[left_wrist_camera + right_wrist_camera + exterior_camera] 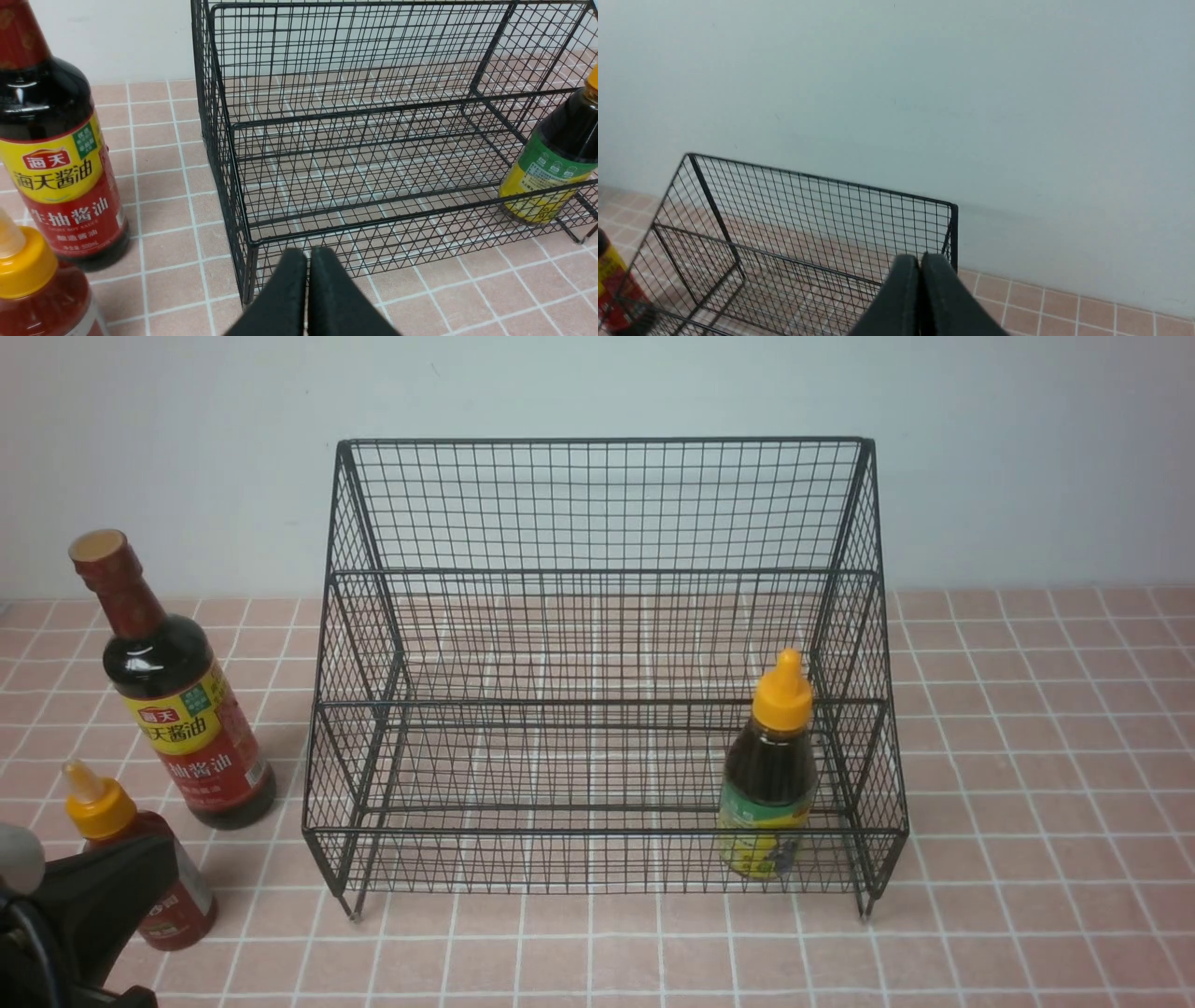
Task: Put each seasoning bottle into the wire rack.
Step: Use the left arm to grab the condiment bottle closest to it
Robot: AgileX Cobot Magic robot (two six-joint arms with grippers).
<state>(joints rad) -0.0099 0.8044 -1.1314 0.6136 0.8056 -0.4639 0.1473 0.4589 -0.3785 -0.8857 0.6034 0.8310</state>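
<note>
The black wire rack stands mid-table against the wall. Inside its lowest tier at the right end stands the small dark bottle with an orange cap, also in the left wrist view. Left of the rack, on the tiles, stand the tall soy-sauce bottle and, nearer me, the red-sauce squeeze bottle with its yellow nozzle. My left gripper is shut and empty, low in front of the rack's left front corner. My right gripper is shut and empty, raised near the rack's upper right corner.
Pink tiled tabletop runs to a pale wall behind the rack. The left arm's dark body fills the front view's lower left corner, partly covering the red-sauce bottle.
</note>
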